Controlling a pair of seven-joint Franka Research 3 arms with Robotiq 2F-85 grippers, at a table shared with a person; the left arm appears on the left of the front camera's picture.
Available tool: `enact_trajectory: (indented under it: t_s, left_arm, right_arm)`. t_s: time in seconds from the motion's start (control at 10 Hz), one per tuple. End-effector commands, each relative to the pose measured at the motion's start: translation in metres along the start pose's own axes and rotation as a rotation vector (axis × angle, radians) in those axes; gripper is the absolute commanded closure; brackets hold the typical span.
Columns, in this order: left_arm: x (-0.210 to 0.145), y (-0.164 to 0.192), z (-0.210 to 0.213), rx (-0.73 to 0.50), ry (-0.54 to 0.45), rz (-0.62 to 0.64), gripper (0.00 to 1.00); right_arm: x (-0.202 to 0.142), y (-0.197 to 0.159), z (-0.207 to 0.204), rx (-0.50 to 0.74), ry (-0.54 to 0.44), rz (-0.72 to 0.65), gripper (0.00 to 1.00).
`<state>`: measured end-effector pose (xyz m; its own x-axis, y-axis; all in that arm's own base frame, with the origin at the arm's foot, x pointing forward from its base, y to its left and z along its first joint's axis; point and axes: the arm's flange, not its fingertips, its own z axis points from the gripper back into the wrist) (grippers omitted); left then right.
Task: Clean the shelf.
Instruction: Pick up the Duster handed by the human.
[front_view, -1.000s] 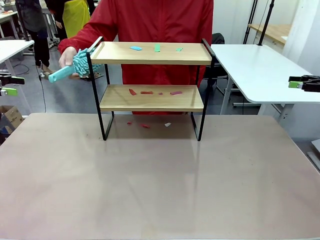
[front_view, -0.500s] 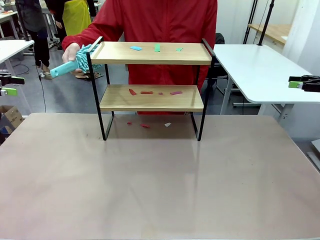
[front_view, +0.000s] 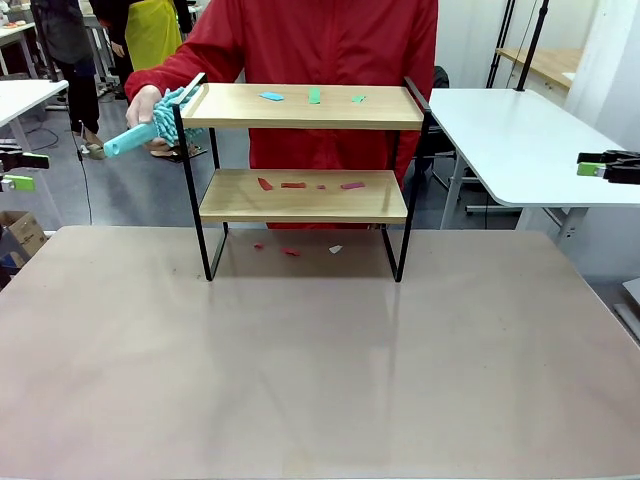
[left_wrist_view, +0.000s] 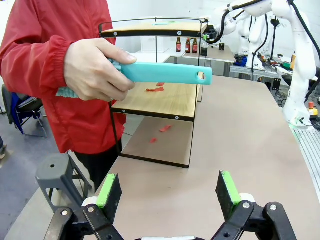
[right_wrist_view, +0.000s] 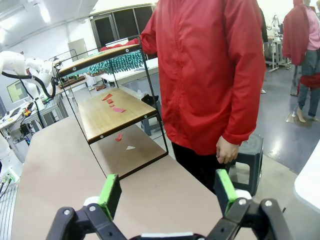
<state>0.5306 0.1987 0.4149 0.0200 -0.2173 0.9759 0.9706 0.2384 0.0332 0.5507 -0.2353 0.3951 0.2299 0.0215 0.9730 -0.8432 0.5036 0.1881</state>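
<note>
Since a second ago the hand (front_view: 142, 102) has kept the duster (front_view: 128, 141) at the left end of the shelf (front_view: 230, 105), standing at the far edge of the table (front_view: 320, 380). We think sweeping starts later: next, take the duster from the hand. Our left gripper (left_wrist_view: 167, 189) and right gripper (right_wrist_view: 167, 192) wait with fingers wide, empty.
</note>
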Motion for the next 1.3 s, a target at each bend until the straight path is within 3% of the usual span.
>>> enact_trajectory:
  t_s: [0.0, 0.4, 0.5, 0.6, 0.7, 0.8, 1.0, 1.2]
  left_arm:
    - [0.028, -0.002, 0.006, 0.010, 0.049, 0.077, 0.00]
    - [0.167, -0.028, 0.036, 0.207, 0.377, 0.170, 0.00]
    - [0.201, -0.045, 0.034, 0.259, 0.424, 0.166, 0.00]
    - [0.233, -0.063, 0.025, 0.299, 0.531, 0.190, 0.00]
    - [0.257, -0.079, 0.011, 0.417, 0.583, 0.240, 0.00]
    - [0.273, -0.099, -0.003, 0.508, 0.672, 0.293, 0.00]
    - [0.285, -0.133, -0.033, 0.545, 0.754, 0.296, 0.00]
    - [0.282, -0.154, -0.069, 0.557, 0.752, 0.329, 0.00]
  right_arm:
    - [0.001, 0.000, 0.000, 0.002, 0.001, 0.003, 0.00]
    - [0.001, 0.000, 0.000, 0.002, 0.001, 0.003, 0.00]
    - [0.001, 0.000, 0.000, 0.002, 0.001, 0.003, 0.00]
    - [0.001, 0.000, 0.000, 0.002, 0.001, 0.003, 0.00]
    - [0.001, 0.000, 0.000, 0.002, 0.001, 0.003, 0.00]
    - [0.001, 0.000, 0.000, 0.002, 0.001, 0.003, 0.00]
    - [0.001, 0.000, 0.000, 0.002, 0.001, 0.003, 0.00]
    - [0.001, 0.000, 0.000, 0.002, 0.001, 0.003, 0.00]
